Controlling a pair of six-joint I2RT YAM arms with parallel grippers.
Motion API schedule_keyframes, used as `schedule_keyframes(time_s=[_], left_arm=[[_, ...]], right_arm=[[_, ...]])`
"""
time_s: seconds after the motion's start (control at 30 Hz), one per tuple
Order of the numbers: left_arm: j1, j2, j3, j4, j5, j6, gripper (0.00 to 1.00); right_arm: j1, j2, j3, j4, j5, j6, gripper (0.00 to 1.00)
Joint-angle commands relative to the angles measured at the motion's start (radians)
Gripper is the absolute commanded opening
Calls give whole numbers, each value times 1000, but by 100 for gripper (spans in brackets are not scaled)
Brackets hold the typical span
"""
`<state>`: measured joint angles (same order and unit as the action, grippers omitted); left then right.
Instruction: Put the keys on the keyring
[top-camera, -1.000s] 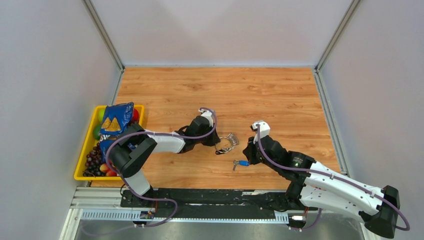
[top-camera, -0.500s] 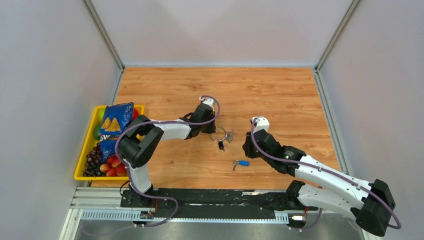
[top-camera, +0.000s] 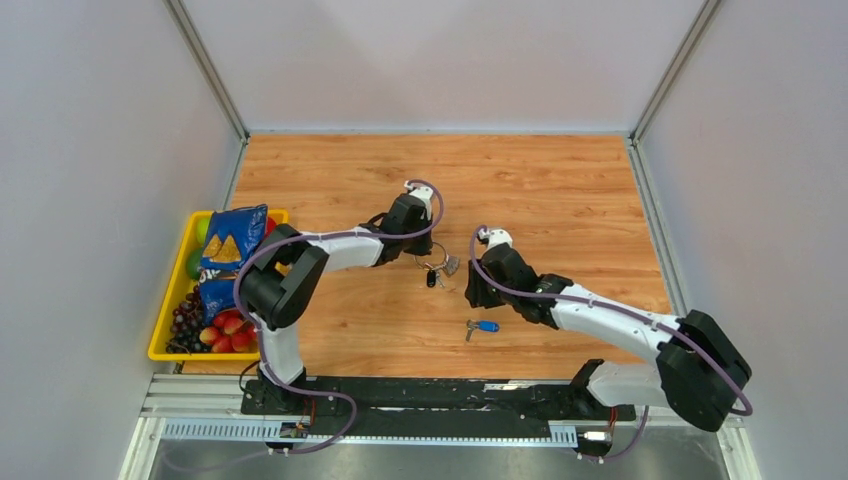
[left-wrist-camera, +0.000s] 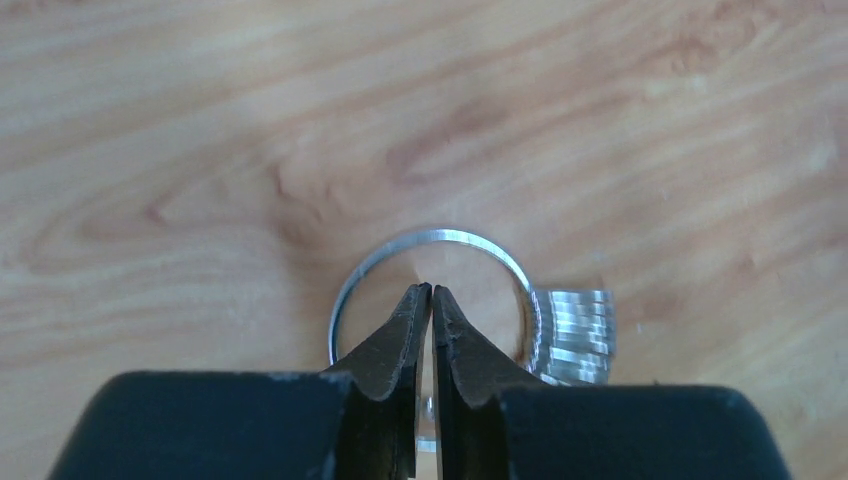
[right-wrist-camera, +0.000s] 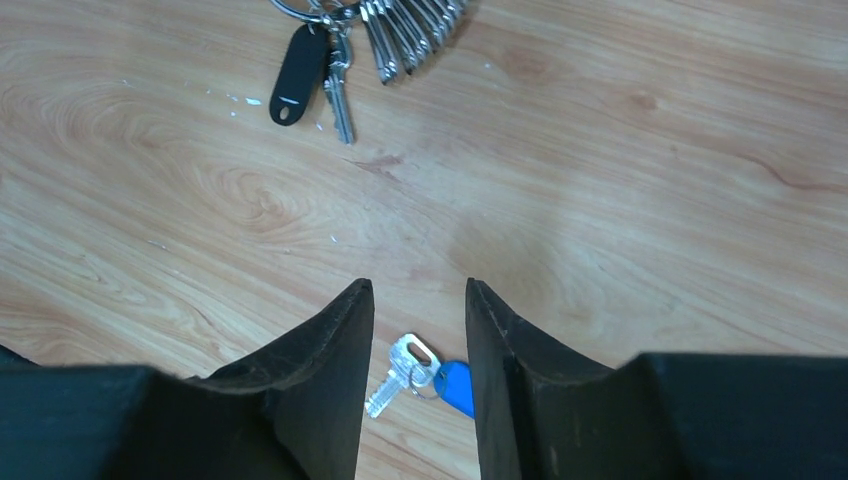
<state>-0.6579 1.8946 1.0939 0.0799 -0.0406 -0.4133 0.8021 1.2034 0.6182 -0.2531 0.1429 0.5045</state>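
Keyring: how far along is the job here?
Done: silver keys and a black-headed key hang on the keyring. In hand: left gripper pinches the ring; right gripper is open and empty. Left: the blue key lies loose on the table, apart from the ring.

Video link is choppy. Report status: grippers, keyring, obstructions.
Left gripper shut on keyring, silver keys bunched on it. Right gripper open, empty; blue key loose on table beside it. Nothing covering the key.
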Motion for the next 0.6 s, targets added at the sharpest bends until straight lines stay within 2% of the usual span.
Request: schedule_keyframes(time_s=[0.0,0.13,0.27,0.57], left_arm=[[1,-165,-91,48,116,7,14],[-2,-316,-188,45,166,-47,17],[-3,-491,-274,10,159,-80,26],[-3,-742,-368,-75,151,-126,36]], right_arm=[[-8,96,98,121,-75,-65,42],[-9,225,174,142,-116,-108,40],[-9,324,217,170,-127,-111,39],[-10,426,271,199,-101,-116,42]])
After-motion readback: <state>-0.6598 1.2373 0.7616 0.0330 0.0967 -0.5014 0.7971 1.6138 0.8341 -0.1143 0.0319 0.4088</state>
